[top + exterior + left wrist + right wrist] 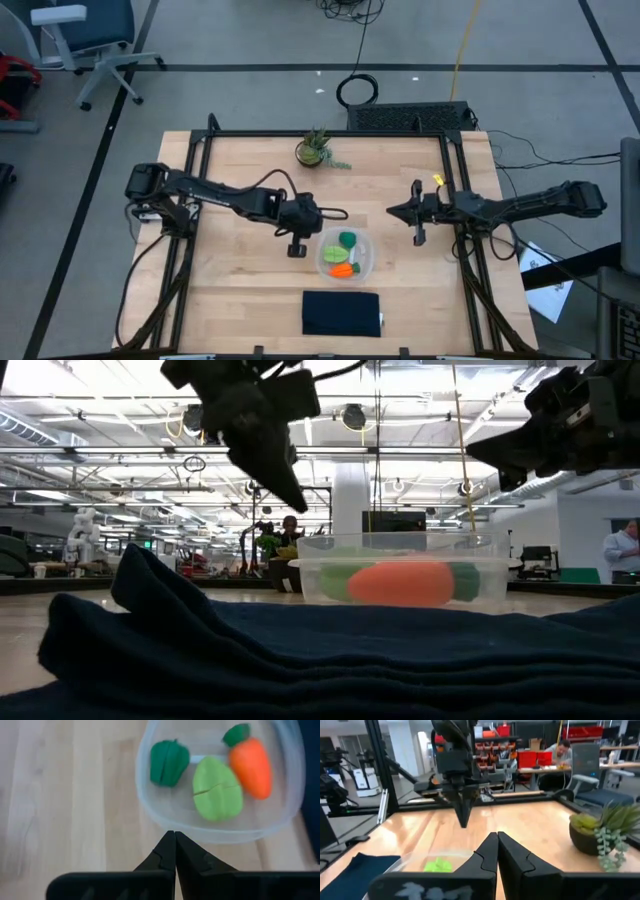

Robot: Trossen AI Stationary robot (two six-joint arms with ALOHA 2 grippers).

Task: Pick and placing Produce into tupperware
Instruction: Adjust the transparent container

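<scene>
The clear tupperware [345,254] stands on the table with all three produce pieces in it: the dark green lump [169,762], the lime-green leafy piece [217,789] and the orange carrot [251,761]. My left gripper [297,249] is shut and hangs above the table just left of the tupperware; its shut fingers [175,851] point down outside the rim. My right gripper [417,238] is shut and hovers to the right of the tupperware, holding nothing. The low view shows the carrot [400,582] through the container wall.
A black pad [341,312] lies near the table's front edge, just in front of the tupperware; it fills the low view's foreground. A potted plant [316,148] stands at the far edge. Bare wood [240,270] lies left of the tupperware. People sit at desks behind the table.
</scene>
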